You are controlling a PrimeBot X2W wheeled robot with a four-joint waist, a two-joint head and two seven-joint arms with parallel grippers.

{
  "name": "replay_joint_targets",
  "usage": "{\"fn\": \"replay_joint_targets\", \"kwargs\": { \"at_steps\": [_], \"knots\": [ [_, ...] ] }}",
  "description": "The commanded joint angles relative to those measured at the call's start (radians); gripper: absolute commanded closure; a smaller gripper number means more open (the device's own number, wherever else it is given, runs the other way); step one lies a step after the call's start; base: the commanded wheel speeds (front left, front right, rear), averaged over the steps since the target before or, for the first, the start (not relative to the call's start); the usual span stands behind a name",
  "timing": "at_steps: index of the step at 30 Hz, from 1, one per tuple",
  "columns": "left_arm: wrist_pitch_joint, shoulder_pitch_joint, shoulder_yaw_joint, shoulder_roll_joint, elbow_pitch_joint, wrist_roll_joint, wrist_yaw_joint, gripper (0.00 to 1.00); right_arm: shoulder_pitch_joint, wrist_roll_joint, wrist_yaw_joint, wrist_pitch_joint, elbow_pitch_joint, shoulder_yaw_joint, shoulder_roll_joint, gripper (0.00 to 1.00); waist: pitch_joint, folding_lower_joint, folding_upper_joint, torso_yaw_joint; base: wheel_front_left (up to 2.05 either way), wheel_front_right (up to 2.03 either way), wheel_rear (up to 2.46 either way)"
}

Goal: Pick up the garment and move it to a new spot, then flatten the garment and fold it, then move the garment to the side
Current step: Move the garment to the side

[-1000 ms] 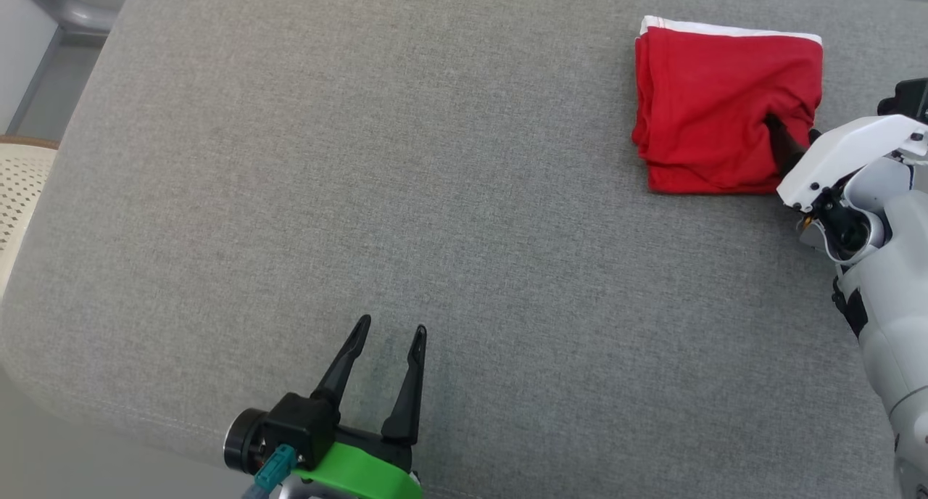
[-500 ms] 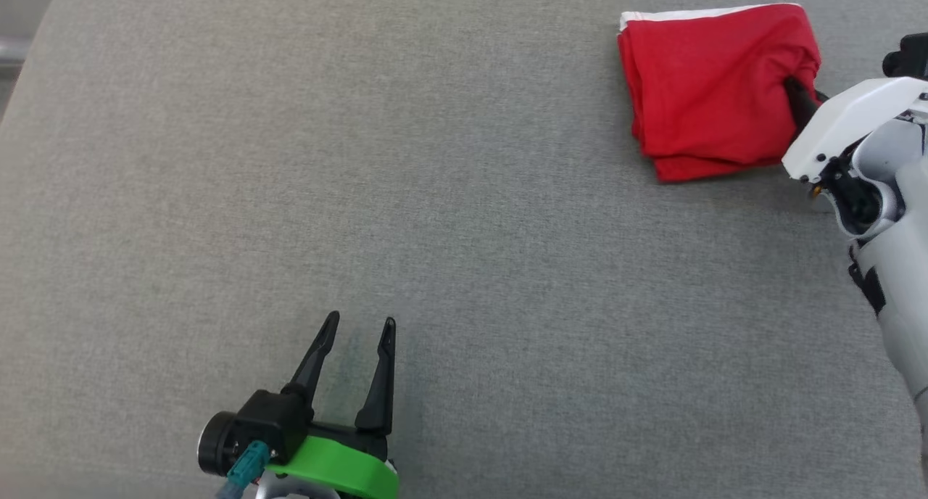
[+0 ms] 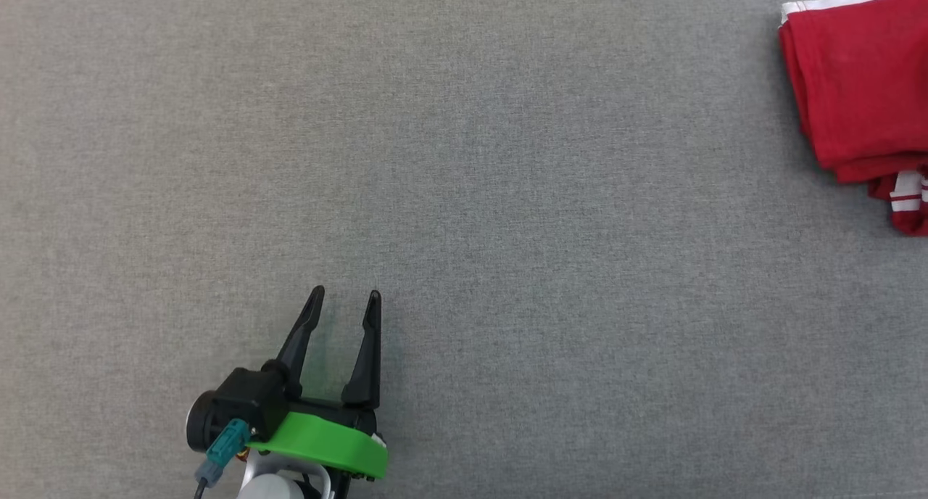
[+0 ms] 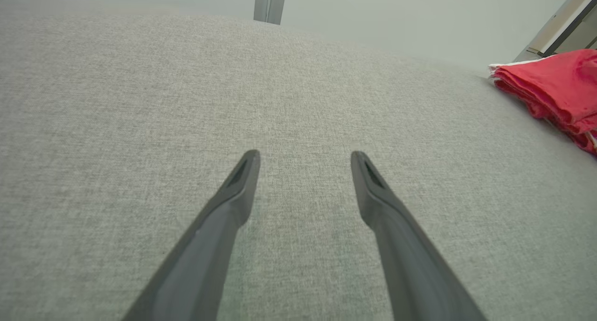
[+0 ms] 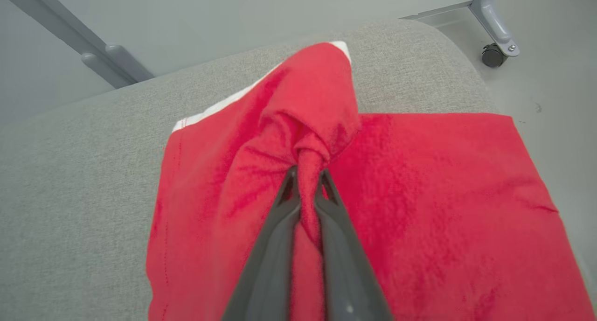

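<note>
Grips the red garment [image 5: 419, 195] with the right gripper [image 5: 307, 172], fingers narrow and pinched on a twisted ridge of cloth near the middle, probably so the folded layers lift as one. From the head view, sits at 2 o'clock on the desk [image 3: 507, 194], cut by the frame edge, a white-striped hem peeking out at its 5 o'clock corner. Soft red knit, folded roughly square, white band along the 12 o'clock edge; tents up toward the pinch. Holds the left gripper [image 3: 345, 294] at 7 o'clock, fingers wide and empty, well apart from the cloth, likely parked out of the way. Coarse grey weave on the desk, seemingly padded, rounded at the corner.
</note>
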Motion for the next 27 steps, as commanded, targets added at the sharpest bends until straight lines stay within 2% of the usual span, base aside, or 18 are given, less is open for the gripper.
{"fn": "replay_joint_targets", "kwargs": {
  "at_steps": [1,2,3,4,5,6,7,10,15,20,24,27],
  "knots": [
    [-0.003,0.007,0.001,0.003,0.006,-0.006,-0.007,0.00,0.025,-0.037,0.000,0.010,0.024,-0.022,-0.014,1.00,0.018,-0.0001,-0.0001,-0.017,0.00,0.00,0.00],
    [-0.003,0.007,-0.004,0.003,0.011,-0.006,-0.009,0.00,0.030,-0.065,0.000,0.017,0.041,-0.036,-0.018,1.00,0.017,-0.0001,-0.0001,-0.015,0.00,0.00,0.00],
    [-0.003,0.006,-0.007,0.003,0.014,-0.007,-0.010,0.00,0.031,-0.087,0.000,0.018,0.056,-0.052,-0.016,0.93,0.016,-0.0001,-0.0001,-0.013,0.00,0.00,0.00],
    [-0.003,0.005,-0.009,0.004,0.018,-0.008,-0.012,0.00,0.034,-0.119,0.000,0.008,0.080,-0.078,-0.019,0.71,0.015,-0.0001,-0.0001,-0.011,0.00,0.00,0.00],
    [-0.003,0.003,-0.009,0.004,0.022,-0.009,-0.013,0.00,0.035,-0.146,0.000,0.001,0.097,-0.093,-0.013,0.65,0.014,-0.0001,-0.0001,-0.009,0.00,0.00,0.00],
    [-0.003,0.001,-0.009,0.004,0.025,-0.010,-0.014,0.00,0.037,-0.186,0.000,-0.016,0.117,-0.108,-0.006,0.53,0.014,-0.0001,-0.0001,-0.009,0.00,0.00,0.00],
    [-0.003,-0.001,-0.007,0.004,0.027,-0.012,-0.014,0.00,0.035,-0.233,0.000,-0.045,0.131,-0.128,-0.010,0.00,0.013,-0.0001,-0.0001,-0.008,0.00,0.00,0.00],
    [-0.003,-0.004,0.003,0.004,0.037,-0.007,-0.013,0.00,0.037,-0.411,-0.001,-0.160,0.171,-0.183,-0.007,0.00,0.003,-0.0001,-0.0001,-0.004,0.00,0.00,0.00],
    [-0.003,0.009,0.029,0.004,0.047,-0.002,-0.014,0.00,0.055,-0.616,-0.001,-0.303,0.170,-0.271,0.030,0.00,-0.031,-0.0001,-0.0001,-0.009,0.00,0.00,0.00],
    [-0.003,0.052,0.063,0.004,0.034,-0.011,0.004,0.00,0.151,-0.689,-0.001,-0.497,0.070,-0.320,0.123,0.00,-0.128,-0.0001,-0.0001,-0.011,0.00,0.00,0.00],
    [-0.003,0.101,0.096,0.004,0.020,0.000,0.035,0.00,0.302,-0.703,-0.001,-0.646,-0.052,-0.287,0.202,0.00,-0.219,-0.0001,-0.0001,-0.011,0.00,0.00,0.00],
    [-0.003,0.144,0.129,0.004,0.013,0.011,0.055,0.00,0.454,-0.683,-0.001,-0.700,-0.162,-0.225,0.286,0.00,-0.288,-0.0001,-0.0001,-0.016,0.00,0.00,0.00]
  ]
}}
